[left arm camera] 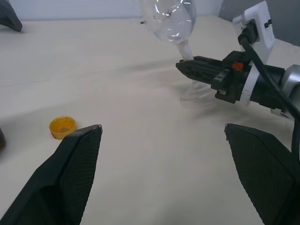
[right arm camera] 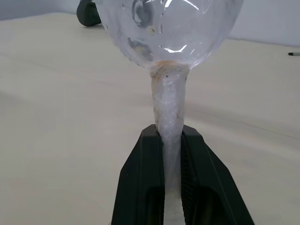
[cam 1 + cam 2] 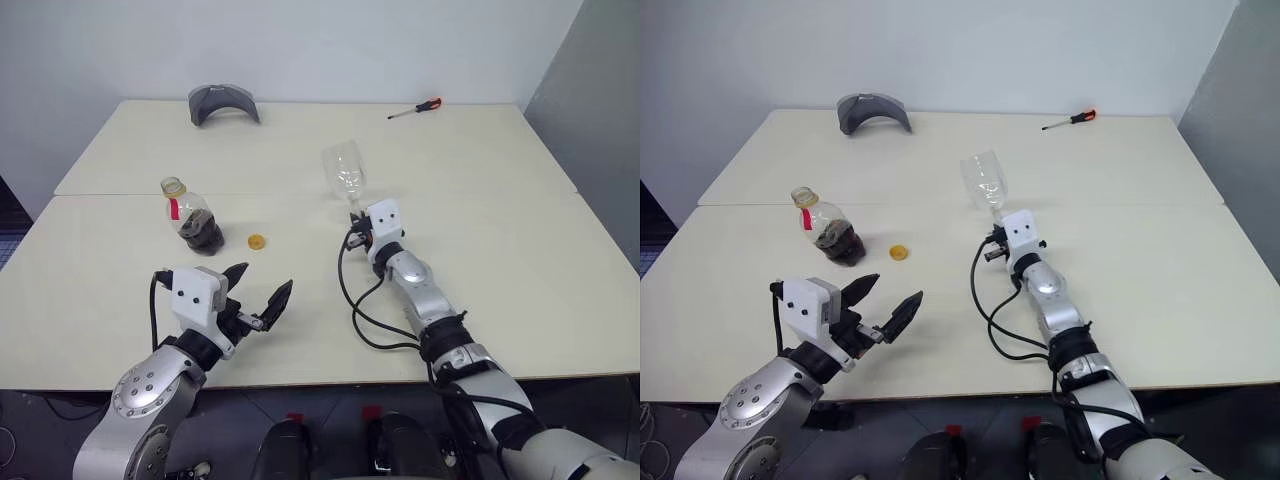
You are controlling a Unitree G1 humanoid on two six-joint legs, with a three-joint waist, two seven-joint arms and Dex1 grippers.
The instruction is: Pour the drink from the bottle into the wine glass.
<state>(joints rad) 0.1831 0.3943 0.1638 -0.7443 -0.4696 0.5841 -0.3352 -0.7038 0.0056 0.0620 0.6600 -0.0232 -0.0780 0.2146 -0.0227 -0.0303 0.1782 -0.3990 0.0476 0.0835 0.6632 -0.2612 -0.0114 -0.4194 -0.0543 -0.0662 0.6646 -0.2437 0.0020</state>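
The bottle [image 3: 190,215] stands uncapped on the left of the table, with the dark drink [image 3: 203,233] filling its lower part. Its yellow cap [image 3: 257,241] lies on the table just right of it. The clear wine glass [image 3: 344,170] is empty and leans slightly; my right gripper [image 2: 169,133] is shut on its stem, under the bowl. My left gripper [image 3: 262,282] is open with nothing in it, near the front edge, below the bottle and cap in the picture. In the left wrist view the cap [image 1: 63,127] lies beyond one finger, and the glass [image 1: 169,18] is farther off.
A grey curved object [image 3: 222,103] lies at the back left, and a red-handled screwdriver [image 3: 415,109] at the back right. A black cable [image 3: 362,310] loops in the air beside my right forearm. A seam [image 3: 120,194] crosses the cream table.
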